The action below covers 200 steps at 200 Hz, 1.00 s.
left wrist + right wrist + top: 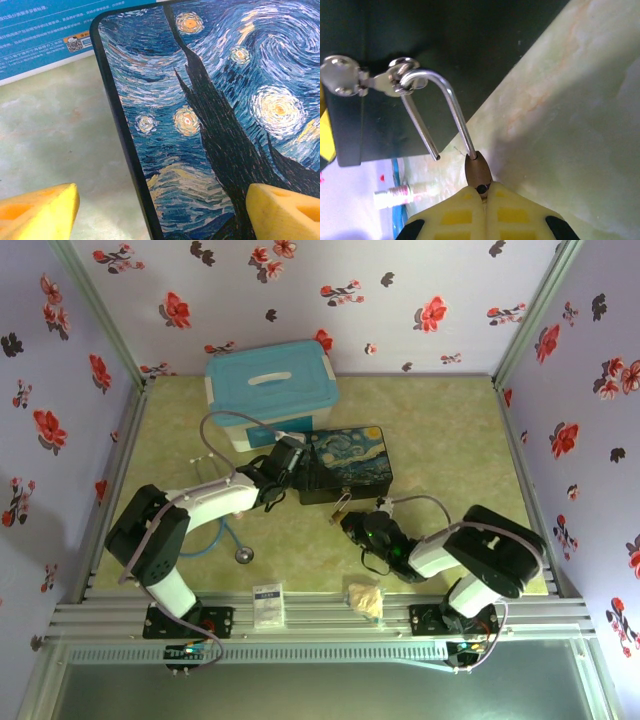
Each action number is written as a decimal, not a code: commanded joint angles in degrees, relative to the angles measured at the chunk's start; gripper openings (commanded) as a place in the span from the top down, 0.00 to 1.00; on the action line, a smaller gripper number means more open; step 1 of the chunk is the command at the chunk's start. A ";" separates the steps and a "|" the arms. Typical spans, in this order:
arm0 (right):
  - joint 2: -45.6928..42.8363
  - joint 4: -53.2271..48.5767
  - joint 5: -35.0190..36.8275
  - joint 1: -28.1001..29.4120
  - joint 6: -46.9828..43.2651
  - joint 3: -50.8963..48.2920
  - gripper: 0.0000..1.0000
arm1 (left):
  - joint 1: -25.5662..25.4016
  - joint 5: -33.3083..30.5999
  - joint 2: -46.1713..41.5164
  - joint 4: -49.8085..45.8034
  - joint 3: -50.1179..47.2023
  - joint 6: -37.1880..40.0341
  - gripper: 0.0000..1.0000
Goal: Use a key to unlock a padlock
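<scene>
My right gripper (484, 192) is shut on the small brass padlock (478, 172), pinching its lower body between the yellow pads. The silver shackle (451, 107) stands open: one leg stays in the body and the free end hangs clear beside it. Its bend is still hooked through the hasp (370, 80) on the dark tin box. From above, the padlock (341, 510) sits at the tin's front edge with the right gripper (352, 523) just in front of it. My left gripper (161, 205) is open over the tin lid's corner, empty. The key is hidden.
The starry-night tin box (350, 462) lies mid-table, with a blue-lidded plastic box (270, 390) behind it. A stethoscope (243, 554) trails under the left arm. A small white card (267, 605) and a crumpled yellowish scrap (366, 598) lie near the front rail.
</scene>
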 commanded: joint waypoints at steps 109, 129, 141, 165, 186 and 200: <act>7.94 8.29 9.28 1.18 3.70 -4.57 1.00 | 0.15 0.18 1.27 -4.55 -1.60 3.72 0.19; 0.04 -3.40 10.82 1.42 0.32 -4.99 0.86 | 0.25 -0.07 0.83 -5.31 -0.68 4.25 0.19; -3.83 -10.74 10.04 1.37 -4.49 -2.81 0.66 | 0.30 -0.16 0.57 -5.50 -0.35 4.41 0.18; -7.89 -25.05 7.30 2.89 -17.31 4.62 0.44 | 0.33 -0.14 0.30 -5.79 0.48 4.48 0.16; -8.35 -33.44 8.18 3.54 -23.46 8.48 0.37 | 0.36 -0.18 0.21 -6.05 0.80 4.43 0.15; -6.72 -36.26 6.97 3.55 -26.96 10.73 0.36 | 0.36 -0.05 0.39 -6.07 0.89 4.51 0.15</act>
